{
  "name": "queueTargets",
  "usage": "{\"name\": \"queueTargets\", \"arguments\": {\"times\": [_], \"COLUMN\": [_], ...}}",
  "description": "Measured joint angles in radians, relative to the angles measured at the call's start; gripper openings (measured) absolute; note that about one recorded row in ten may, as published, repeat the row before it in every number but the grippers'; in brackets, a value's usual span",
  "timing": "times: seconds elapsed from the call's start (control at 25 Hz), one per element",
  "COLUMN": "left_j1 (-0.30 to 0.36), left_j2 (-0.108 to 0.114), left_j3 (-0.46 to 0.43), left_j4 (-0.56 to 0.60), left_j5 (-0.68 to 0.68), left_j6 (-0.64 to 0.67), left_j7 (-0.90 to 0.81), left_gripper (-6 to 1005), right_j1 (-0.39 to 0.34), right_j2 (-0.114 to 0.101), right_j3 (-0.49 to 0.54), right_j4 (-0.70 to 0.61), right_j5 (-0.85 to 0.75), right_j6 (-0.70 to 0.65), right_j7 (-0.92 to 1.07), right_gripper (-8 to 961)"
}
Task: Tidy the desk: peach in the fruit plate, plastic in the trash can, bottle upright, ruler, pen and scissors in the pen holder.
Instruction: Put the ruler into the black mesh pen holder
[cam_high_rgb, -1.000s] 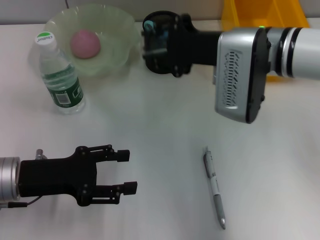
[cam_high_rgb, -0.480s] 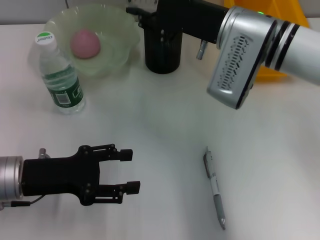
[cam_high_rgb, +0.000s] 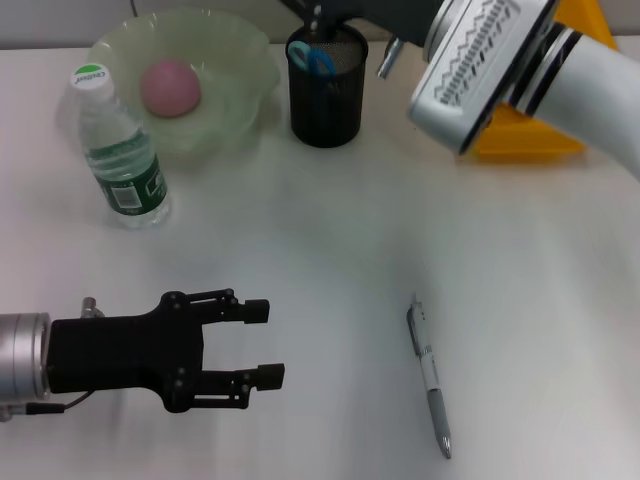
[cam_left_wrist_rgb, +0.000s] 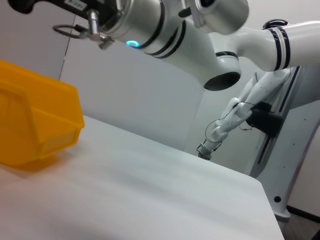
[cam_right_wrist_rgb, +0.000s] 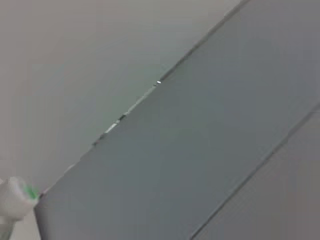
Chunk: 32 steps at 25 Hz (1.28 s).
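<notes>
Peach (cam_high_rgb: 170, 86): pink, lying in the fruit plate (cam_high_rgb: 240, 60), a pale green translucent bowl at upper left of the head view.
Bottle (cam_high_rgb: 118, 150): upright on the worktop (cam_high_rgb: 330, 240), white cap on top, green label; just beside the lower-left edge of the fruit plate.
Pen holder (cam_high_rgb: 326, 95): black mesh cup, upper centre of the head view, just right of the fruit plate; blue scissors (cam_high_rgb: 313, 56) handles showing inside at the rim.
Pen (cam_high_rgb: 429, 374): white with dark ends, flat on the worktop at lower right of centre, well apart from the pen holder and from both arms.
Ruler, plastic, trash can: not identifiable in any view.
Left gripper (cam_high_rgb: 262, 343): lower left of the head view, low over the worktop, pointing toward frame right; fingers (cam_high_rgb: 245, 310) spread wide, holding nothing.
Right gripper: mostly beyond the top edge of the head view, above the pen holder; finger state cannot be told.
Right arm (cam_high_rgb: 480, 60): white and grey housing, upper right of the head view, partly covering the yellow bin (cam_high_rgb: 535, 130).
Left wrist view: yellow bin (cam_left_wrist_rgb: 37, 120) at frame left on the worktop.
Right wrist view: bottle cap (cam_right_wrist_rgb: 15, 197) at lower left corner.
</notes>
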Motion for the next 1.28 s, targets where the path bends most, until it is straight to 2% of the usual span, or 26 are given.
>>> {"name": "queueTargets", "arguments": {"times": [0.2,0.36,0.56,0.8,1.04,1.28], "left_j1": [-0.001,-0.002,-0.003,-0.007,-0.016,-0.019], "left_j2": [-0.004,-0.005,-0.008,-0.012,-0.017,-0.019], "left_j3": [0.0,0.001,0.005,0.007,0.008,0.008], "left_j4": [0.0,0.0,0.0,0.0,-0.004,-0.008], "left_j5": [0.0,0.0,0.0,0.0,0.0,0.0], "left_j6": [0.001,0.002,0.002,0.002,0.002,0.002], "left_j7": [0.0,0.0,0.004,0.012,0.02,0.027], "left_gripper": [785,785,785,785,785,785], "right_j1": [0.05,0.069,0.097,0.169,0.199,0.2], "right_j2": [0.002,0.003,0.003,0.003,0.003,0.003], "right_j3": [-0.009,0.004,0.013,0.006,0.005,0.005], "right_j4": [0.086,0.095,0.115,0.21,0.22,0.223], "right_j5": [0.08,0.081,0.126,0.278,0.285,0.285], "right_j6": [-0.024,-0.014,0.03,0.047,0.126,0.139], "right_j7": [0.115,0.314,0.409,0.446,0.522,0.553], "right_gripper": [434,440,447,456,465,474]}}
